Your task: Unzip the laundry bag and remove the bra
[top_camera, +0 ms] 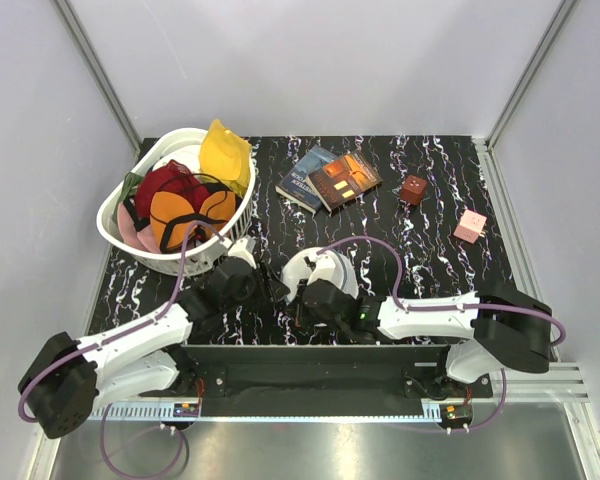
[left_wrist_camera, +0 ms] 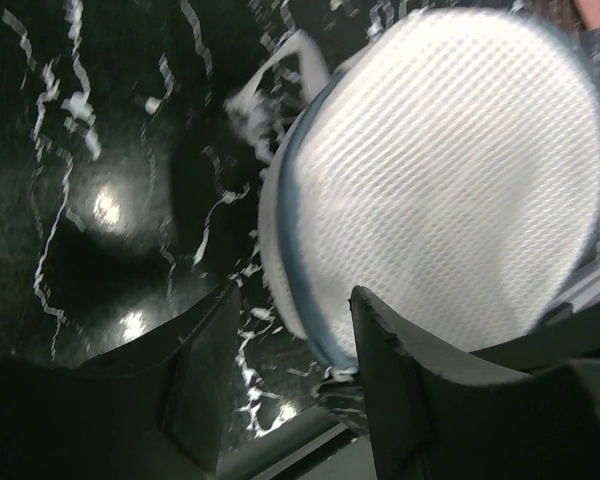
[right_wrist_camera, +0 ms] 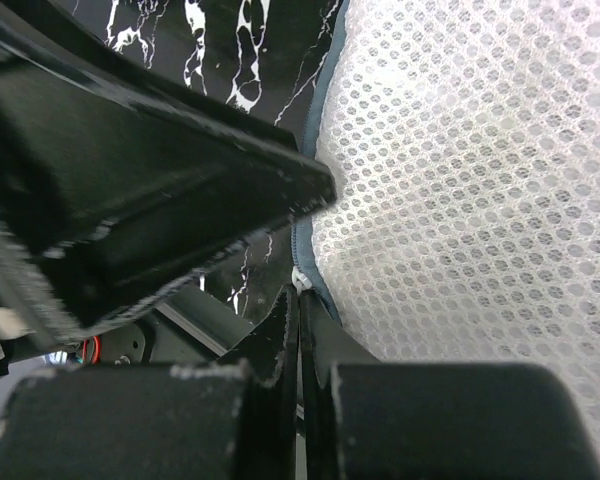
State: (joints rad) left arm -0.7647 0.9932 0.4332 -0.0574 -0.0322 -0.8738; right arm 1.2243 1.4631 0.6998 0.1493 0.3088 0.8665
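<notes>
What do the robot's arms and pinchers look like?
The left arm and right arm are white tubes with chunky black joints and bases. A thin purple cable loops along each. The left gripper has two flat black fingers with pale, scuffed edges.

The whole table (top_camera: 430, 260) is taken in from a fixed point above and behind the two arm bases (top_camera: 60, 390), looking down and forward — far enough off that the laundry bag (top_camera: 312, 268) is only a small white patch near the front edge. From the left wrist the same bag is viewed at close range past that arm's own fingers (left_wrist_camera: 205, 380), with dark tabletop to the left. From the right wrist it is seen closer still — its mesh filling the right half of the view.
</notes>
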